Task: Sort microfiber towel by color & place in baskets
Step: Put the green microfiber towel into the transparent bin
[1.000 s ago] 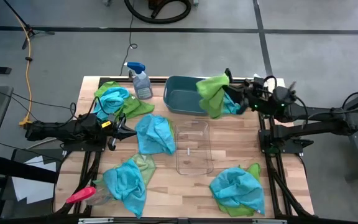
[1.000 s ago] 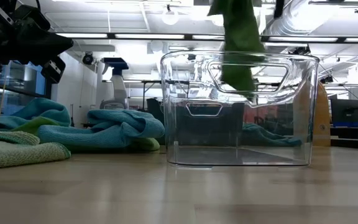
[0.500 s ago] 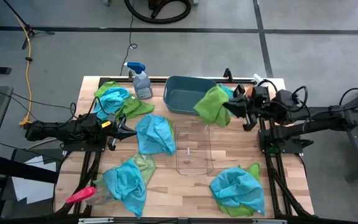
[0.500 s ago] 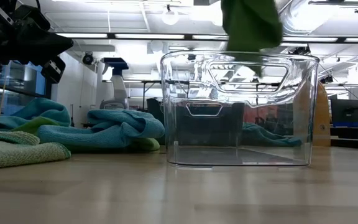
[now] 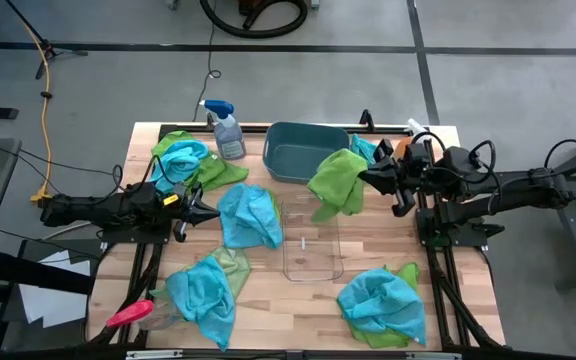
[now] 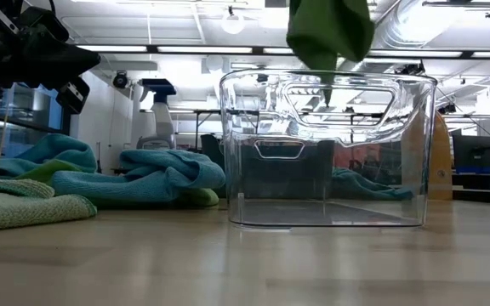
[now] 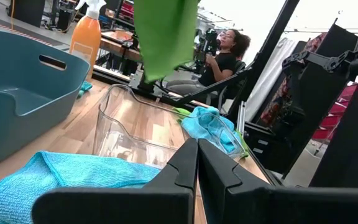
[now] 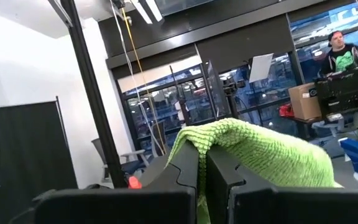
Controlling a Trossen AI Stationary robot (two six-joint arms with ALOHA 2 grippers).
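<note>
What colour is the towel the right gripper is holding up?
Lime green towel, pinched in the right gripper; clearest in the high view.

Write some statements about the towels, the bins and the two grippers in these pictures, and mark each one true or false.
1. The right gripper holds a green towel in the air. True.
2. The clear bin already has a towel inside. False: it is empty, as the low view shows.
3. The left gripper is shut on a blue towel. False: it is shut but holds nothing, beside a blue towel.
4. A spray bottle stands left of the teal bin. True.
5. The green towel hangs near the far end of the clear bin. True.
</note>
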